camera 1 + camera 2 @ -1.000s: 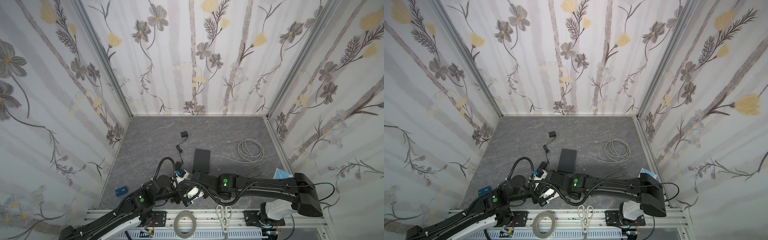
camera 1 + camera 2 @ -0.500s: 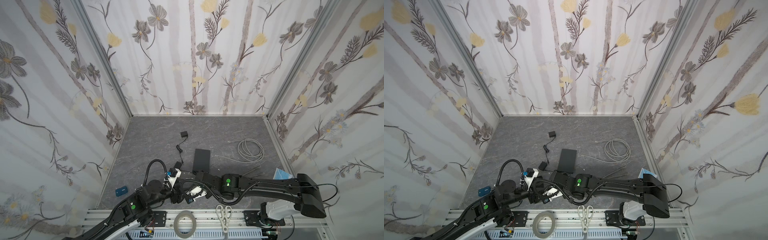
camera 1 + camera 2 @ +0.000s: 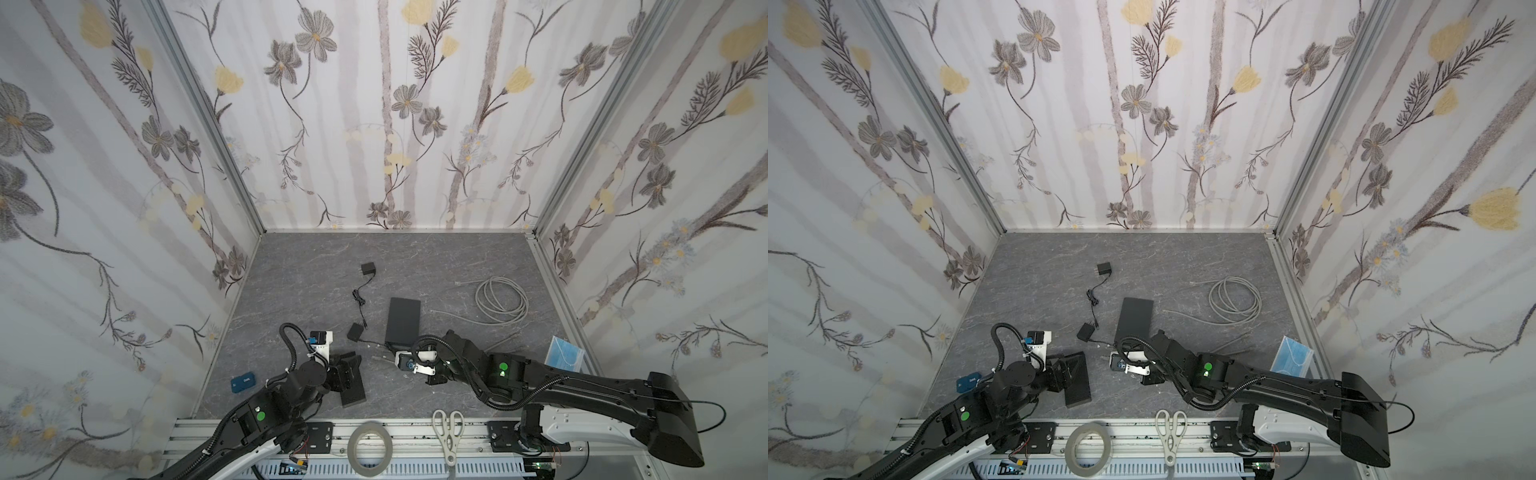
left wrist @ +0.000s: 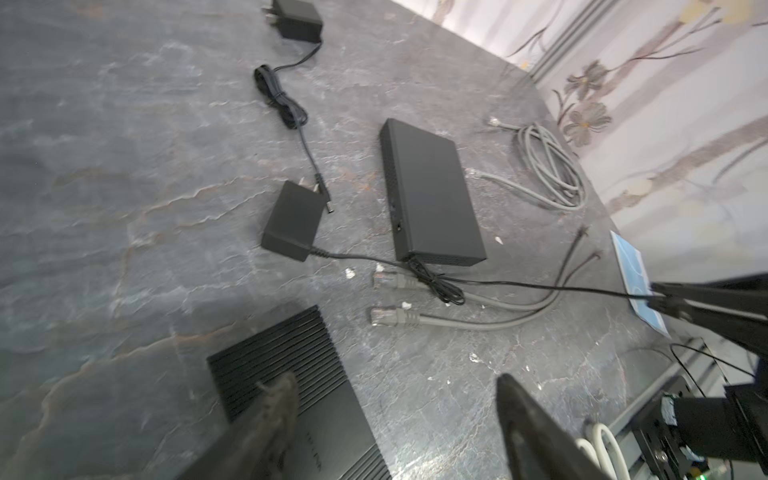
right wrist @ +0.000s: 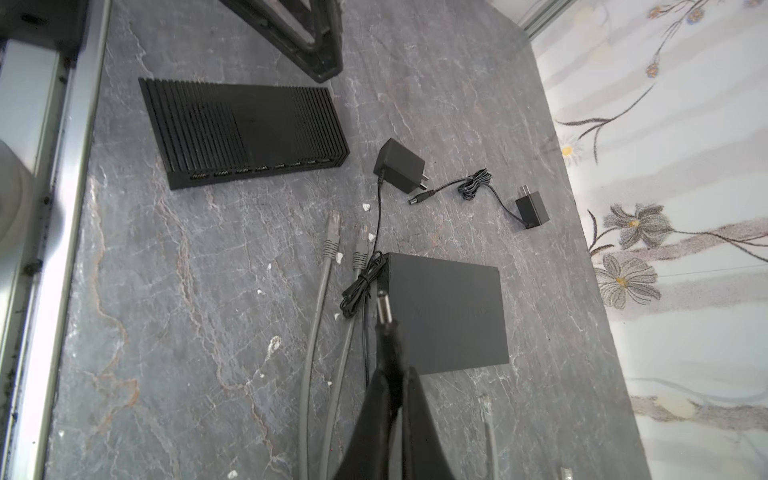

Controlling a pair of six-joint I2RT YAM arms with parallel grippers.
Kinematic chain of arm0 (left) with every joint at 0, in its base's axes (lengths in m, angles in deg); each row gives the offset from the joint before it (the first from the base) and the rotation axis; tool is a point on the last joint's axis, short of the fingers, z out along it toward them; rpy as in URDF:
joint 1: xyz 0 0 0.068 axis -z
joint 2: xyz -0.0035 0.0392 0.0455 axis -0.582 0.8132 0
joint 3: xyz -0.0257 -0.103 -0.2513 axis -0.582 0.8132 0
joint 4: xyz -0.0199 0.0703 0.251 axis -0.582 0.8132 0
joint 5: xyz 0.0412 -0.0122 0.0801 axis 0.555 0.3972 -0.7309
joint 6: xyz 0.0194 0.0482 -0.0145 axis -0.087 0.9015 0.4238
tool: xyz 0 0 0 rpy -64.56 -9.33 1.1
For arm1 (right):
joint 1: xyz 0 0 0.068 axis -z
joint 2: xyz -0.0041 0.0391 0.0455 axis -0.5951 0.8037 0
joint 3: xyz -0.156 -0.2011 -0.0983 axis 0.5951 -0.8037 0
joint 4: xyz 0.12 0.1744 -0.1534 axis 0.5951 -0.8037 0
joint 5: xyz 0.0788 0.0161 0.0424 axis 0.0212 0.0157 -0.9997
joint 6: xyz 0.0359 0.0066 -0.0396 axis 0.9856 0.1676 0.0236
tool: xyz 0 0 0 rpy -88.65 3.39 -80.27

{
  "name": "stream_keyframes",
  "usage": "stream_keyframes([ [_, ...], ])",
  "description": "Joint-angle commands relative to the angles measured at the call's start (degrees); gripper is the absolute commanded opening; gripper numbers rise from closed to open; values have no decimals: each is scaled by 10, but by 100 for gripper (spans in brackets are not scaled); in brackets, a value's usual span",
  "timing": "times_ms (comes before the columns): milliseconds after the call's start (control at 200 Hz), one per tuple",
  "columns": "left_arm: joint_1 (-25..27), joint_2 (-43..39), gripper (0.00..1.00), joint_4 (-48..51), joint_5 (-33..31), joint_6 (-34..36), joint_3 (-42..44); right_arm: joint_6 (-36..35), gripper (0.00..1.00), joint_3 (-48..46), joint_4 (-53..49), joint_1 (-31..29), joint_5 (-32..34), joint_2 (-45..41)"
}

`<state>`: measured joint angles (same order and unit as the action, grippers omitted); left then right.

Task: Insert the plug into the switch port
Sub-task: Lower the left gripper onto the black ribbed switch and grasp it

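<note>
1. One step is done, seen from the right wrist. The right gripper (image 5: 392, 370) has its jaws clenched on the plug (image 5: 384, 305), a round power pin whose thin cord runs to a power adapter (image 5: 399, 164). The plug hangs free over a corner of a smooth black box (image 5: 444, 311). It is well apart from the ribbed switch (image 5: 245, 129), whose row of ports (image 5: 257, 168) faces this camera. Nothing is inserted yet.
2. From the left wrist, the left gripper (image 4: 395, 399) has its jaws released and empty, spread over one end of the ribbed switch. One blurred finger overlaps the switch; I cannot tell whether it touches.
3. In both top views the ribbed switch lies by the near edge of the surface (image 3: 311, 266), left of middle, with the left gripper at it. The right gripper is near the middle, by the near end of the smooth black box. By my judgement, what is left is to carry the plug over, line it up and push it in.
4. A second ago both grippers crowded together over the switch, with the left jaws closed. Now the left has let go and drawn back, and the right has pulled away toward the middle with the plug.
</note>
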<state>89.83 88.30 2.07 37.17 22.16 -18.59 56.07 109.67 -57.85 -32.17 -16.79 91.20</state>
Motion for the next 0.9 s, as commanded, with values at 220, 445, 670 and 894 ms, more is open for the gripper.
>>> stream_keyframes([
  [220,-1,291,70,180,-83,-200,-144,119,0,-123,187,1,-61,-74],
  [445,-2,415,88,112,-40,-196,-158,153,0,-168,242,1,-94,-111],
  [670,-6,523,95,69,-9,-198,-167,154,0,-176,209,1,-86,-132],
  [894,-10,558,83,65,-18,-171,-177,156,0,-190,212,1,-71,-154],
])
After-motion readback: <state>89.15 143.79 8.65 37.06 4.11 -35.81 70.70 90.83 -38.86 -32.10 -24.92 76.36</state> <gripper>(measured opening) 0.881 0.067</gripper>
